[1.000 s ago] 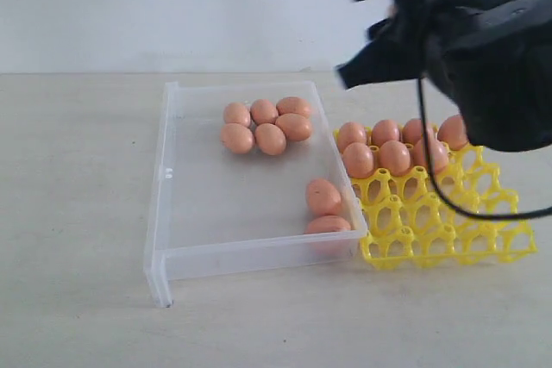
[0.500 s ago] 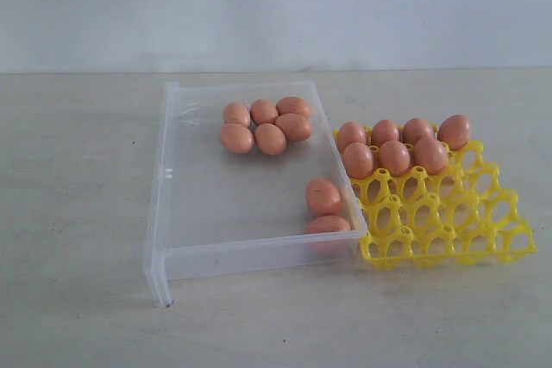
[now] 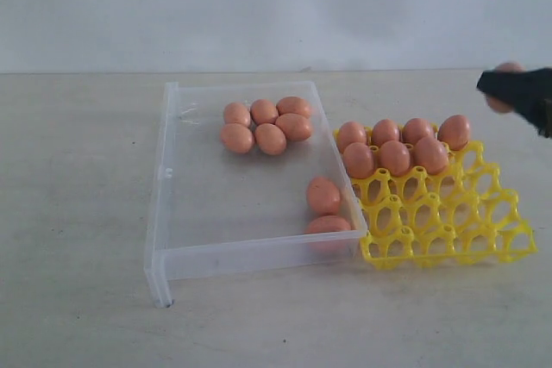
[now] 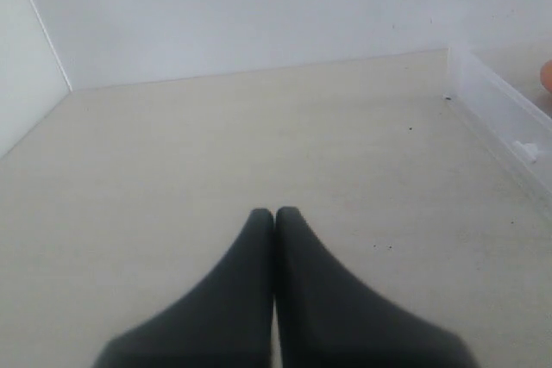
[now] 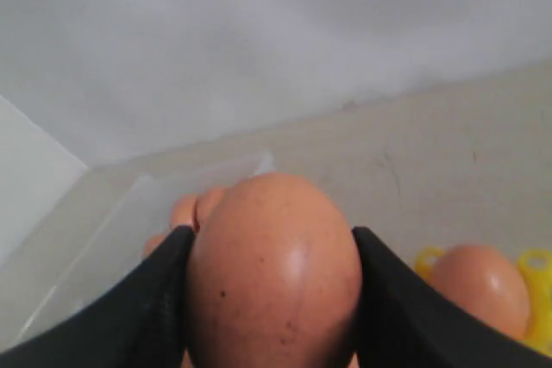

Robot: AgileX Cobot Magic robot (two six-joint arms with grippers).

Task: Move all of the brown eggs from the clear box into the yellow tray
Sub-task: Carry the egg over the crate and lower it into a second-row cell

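The right gripper is partly open, its two black fingers clamped on either side of one brown egg. This held egg fills most of the right wrist view and hides much of what lies behind it. In the exterior view the gripper hangs at the right edge, above the counter, near the far right corner of the yellow tray.

The tray holds seven brown eggs in its two far rows: four at the back, three in front.

Touching the tray's left side, the clear box holds eight eggs: six clustered at its far end and two near its near right corner.

The left gripper is closed and empty, well above bare counter beside the box.
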